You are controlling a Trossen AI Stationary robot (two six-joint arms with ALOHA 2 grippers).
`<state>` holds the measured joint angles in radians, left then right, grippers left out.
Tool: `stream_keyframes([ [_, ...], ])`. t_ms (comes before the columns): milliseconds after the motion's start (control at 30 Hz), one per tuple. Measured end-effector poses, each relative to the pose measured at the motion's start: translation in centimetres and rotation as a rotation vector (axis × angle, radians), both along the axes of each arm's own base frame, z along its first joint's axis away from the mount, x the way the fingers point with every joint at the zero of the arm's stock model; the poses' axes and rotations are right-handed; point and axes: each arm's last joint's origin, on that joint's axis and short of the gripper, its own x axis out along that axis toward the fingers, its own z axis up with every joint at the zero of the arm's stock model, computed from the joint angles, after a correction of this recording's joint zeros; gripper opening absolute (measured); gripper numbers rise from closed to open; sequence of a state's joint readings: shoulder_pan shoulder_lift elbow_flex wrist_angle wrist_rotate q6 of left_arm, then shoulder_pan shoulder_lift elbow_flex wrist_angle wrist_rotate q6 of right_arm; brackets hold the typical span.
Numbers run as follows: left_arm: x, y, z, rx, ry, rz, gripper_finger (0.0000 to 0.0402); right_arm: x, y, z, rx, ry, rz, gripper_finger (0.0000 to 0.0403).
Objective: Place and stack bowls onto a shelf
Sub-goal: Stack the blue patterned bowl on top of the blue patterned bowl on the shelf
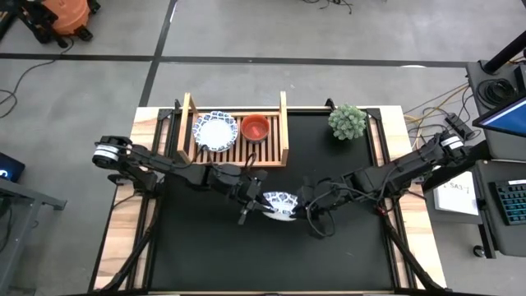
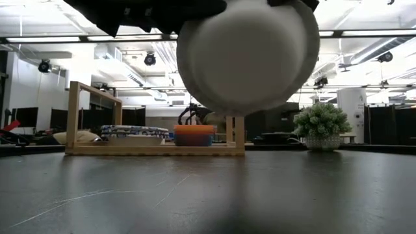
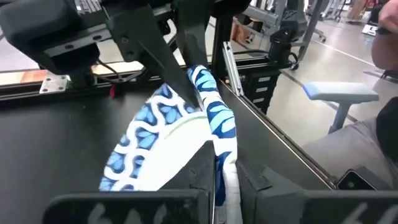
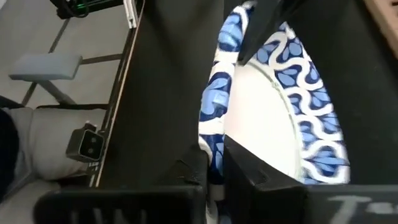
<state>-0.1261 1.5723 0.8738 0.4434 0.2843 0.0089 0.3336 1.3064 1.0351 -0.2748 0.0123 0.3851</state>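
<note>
Across the black tabletop both arms reach in toward the middle, and that's where the action is. Going big to small: the wooden shelf sits at the far edge of the tabletop, already carrying a blue-patterned bowl on its left part and a red bowl just beside it on the right. A small green plant stands off to the right of the shelf, well apart from everything else.

Then the main thing: another patterned bowl is up in the air over the middle of the tabletop, clear of the surface in the low view, with its white underside facing that camera. Both claws are on it. The left claw is pinched onto one side of the rim, and the right claw is clamped on the opposite side, one finger inside the rim and one outside on each.

So my read is this is a mid-air handover or a two-arm carry of the bowl, partway through the job since two bowls are shelved and I can't see the rest from these views. Next move probably needs one claw to let go cleanly, then the other swings the bowl back toward the shelf and lowers it level onto the patterned one so it nests.
</note>
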Motion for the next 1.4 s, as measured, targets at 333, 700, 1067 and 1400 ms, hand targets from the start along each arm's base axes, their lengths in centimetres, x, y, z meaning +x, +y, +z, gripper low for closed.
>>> stream_keyframes([
  [333,-0.4,-0.1,0.1,-0.012,0.039,0.016,0.0002,-0.2,-0.4,0.8,-0.077,-0.069,-0.048,0.0174],
  [700,-4.1,0.6,5.7,0.123,0.292,0.101,0.0,-3.1,-1.4,4.8,-0.133,-0.241,0.01,0.0237],
  [1067,-8.4,5.6,6.2,0.616,0.578,0.783,0.0,-4.1,-1.7,5.2,-0.178,-0.308,0.038,0.0238],
  [1400,-8.5,12.0,1.4,0.575,0.645,1.009,0.0,-2.8,-1.2,3.8,-0.187,-0.266,0.044,0.0238],
])
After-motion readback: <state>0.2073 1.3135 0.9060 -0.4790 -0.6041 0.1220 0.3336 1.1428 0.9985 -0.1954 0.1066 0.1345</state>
